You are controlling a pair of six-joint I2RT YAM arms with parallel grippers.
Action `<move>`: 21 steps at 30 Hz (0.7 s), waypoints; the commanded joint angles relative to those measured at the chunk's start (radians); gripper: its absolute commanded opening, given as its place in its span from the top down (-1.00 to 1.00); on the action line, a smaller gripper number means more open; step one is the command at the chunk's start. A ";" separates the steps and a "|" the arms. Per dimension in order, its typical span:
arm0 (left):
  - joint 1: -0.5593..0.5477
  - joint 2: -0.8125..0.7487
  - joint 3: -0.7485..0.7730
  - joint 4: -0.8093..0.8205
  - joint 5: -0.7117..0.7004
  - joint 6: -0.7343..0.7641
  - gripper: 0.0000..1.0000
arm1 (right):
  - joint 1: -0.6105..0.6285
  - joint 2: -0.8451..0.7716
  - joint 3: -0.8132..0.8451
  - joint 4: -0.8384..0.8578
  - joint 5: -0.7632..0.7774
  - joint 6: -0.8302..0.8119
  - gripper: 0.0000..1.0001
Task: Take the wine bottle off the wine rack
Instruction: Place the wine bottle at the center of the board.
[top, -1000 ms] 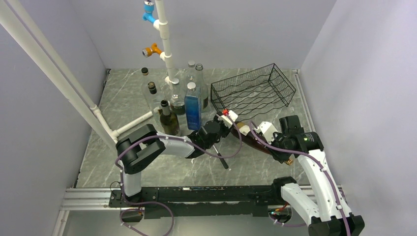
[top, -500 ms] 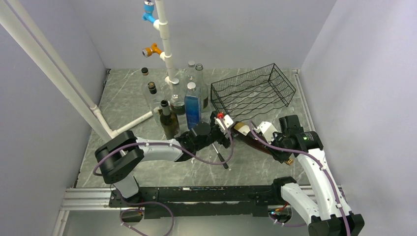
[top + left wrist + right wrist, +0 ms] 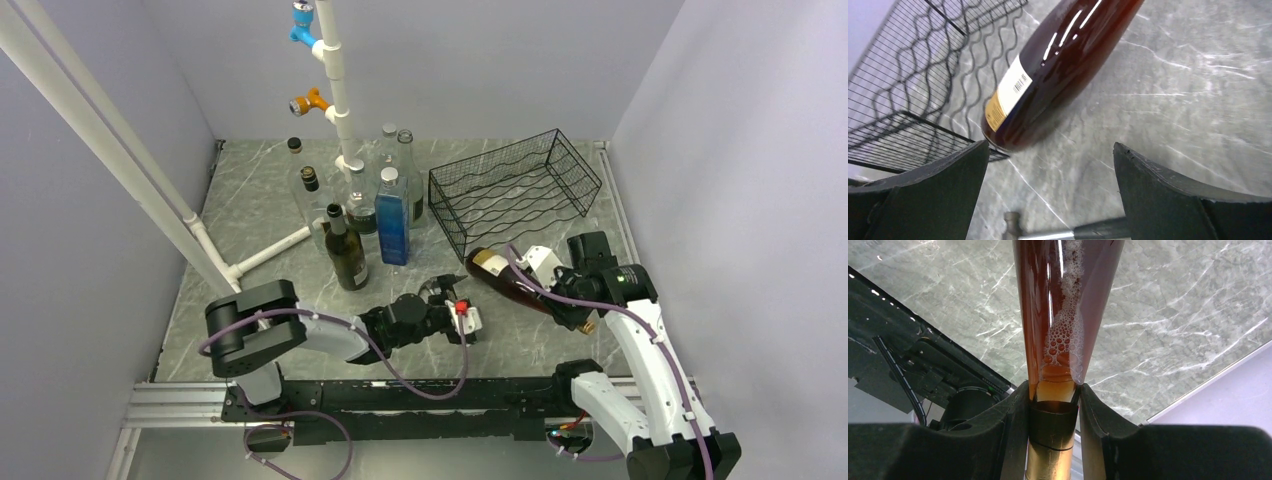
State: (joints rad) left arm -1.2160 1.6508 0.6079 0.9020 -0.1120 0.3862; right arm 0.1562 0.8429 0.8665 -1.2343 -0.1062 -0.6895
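Right gripper [image 3: 1054, 396] pinches the bottle [image 3: 1063, 300] by its neck, just beside the rack [image 3: 515, 185]; left gripper [image 3: 1050, 150] gapes empty. I'd lower gently, base first.

Pale lavender-grey walls [image 3: 430, 60] close in three sides. The table top [image 3: 250, 200] is grey marble-look with white veins, under soft, even light with faint shadows. A white pipe [image 3: 100, 130] runs diagonally down the left. A vertical white post [image 3: 337, 90] at the back carries a blue fitting [image 3: 301, 22] and an orange fitting [image 3: 308, 102]. An aluminium rail [image 3: 170, 405] runs along the near edge.
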 commanded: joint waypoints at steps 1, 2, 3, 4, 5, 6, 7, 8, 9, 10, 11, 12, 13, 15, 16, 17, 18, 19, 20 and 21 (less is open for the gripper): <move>-0.014 0.103 0.035 0.275 -0.061 0.235 -0.99 | 0.003 0.004 0.071 -0.027 -0.070 -0.030 1.00; -0.018 0.138 0.041 0.337 -0.065 0.277 -0.99 | 0.003 0.005 0.073 -0.029 -0.075 -0.030 1.00; -0.022 0.178 0.050 0.393 -0.068 0.320 -0.99 | 0.003 0.007 0.076 -0.032 -0.079 -0.030 1.00; -0.024 0.214 0.063 0.442 -0.067 0.356 -0.99 | 0.003 0.009 0.079 -0.035 -0.085 -0.028 1.00; -0.026 0.247 0.079 0.473 -0.061 0.381 -0.99 | 0.003 0.011 0.082 -0.037 -0.089 -0.027 1.00; -0.027 0.275 0.098 0.488 -0.053 0.395 -0.99 | 0.002 0.013 0.084 -0.040 -0.092 -0.026 1.00; -0.027 0.295 0.119 0.487 -0.043 0.399 -0.99 | 0.003 0.016 0.086 -0.044 -0.094 -0.024 1.00; -0.027 0.312 0.140 0.478 -0.033 0.398 -0.99 | 0.003 0.019 0.088 -0.046 -0.095 -0.024 1.00; -0.027 0.324 0.159 0.470 -0.024 0.396 -0.99 | 0.003 0.022 0.090 -0.049 -0.096 -0.024 1.00; -0.026 0.338 0.177 0.466 -0.017 0.396 -0.99 | 0.003 0.022 0.092 -0.050 -0.097 -0.024 1.00; -0.027 0.349 0.198 0.463 -0.012 0.397 -0.99 | 0.003 0.023 0.094 -0.052 -0.100 -0.023 1.00; -0.026 0.359 0.211 0.458 -0.010 0.399 -0.99 | 0.003 0.024 0.096 -0.055 -0.103 -0.023 1.00; -0.025 0.367 0.224 0.453 -0.003 0.398 -0.99 | 0.003 0.025 0.098 -0.058 -0.106 -0.022 1.00; -0.021 0.383 0.244 0.439 0.016 0.388 -0.99 | 0.003 0.031 0.103 -0.061 -0.111 -0.022 1.00; -0.018 0.391 0.251 0.434 0.027 0.381 -0.99 | 0.003 0.032 0.106 -0.063 -0.116 -0.022 1.00; -0.014 0.399 0.257 0.429 0.039 0.373 -0.99 | 0.003 0.034 0.109 -0.065 -0.120 -0.021 1.00; -0.010 0.408 0.262 0.427 0.049 0.365 -0.99 | 0.003 0.036 0.114 -0.069 -0.123 -0.021 1.00; -0.005 0.416 0.267 0.423 0.062 0.357 -0.99 | 0.003 0.039 0.117 -0.070 -0.125 -0.020 1.00; -0.001 0.421 0.269 0.422 0.074 0.350 -0.99 | 0.003 0.042 0.120 -0.072 -0.126 -0.020 1.00; 0.002 0.429 0.271 0.424 0.083 0.343 -0.99 | 0.003 0.044 0.122 -0.071 -0.128 -0.020 1.00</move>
State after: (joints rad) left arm -1.2282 2.0548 0.8337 1.2648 -0.0982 0.7555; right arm 0.1539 0.8890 0.9203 -1.2827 -0.1577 -0.6914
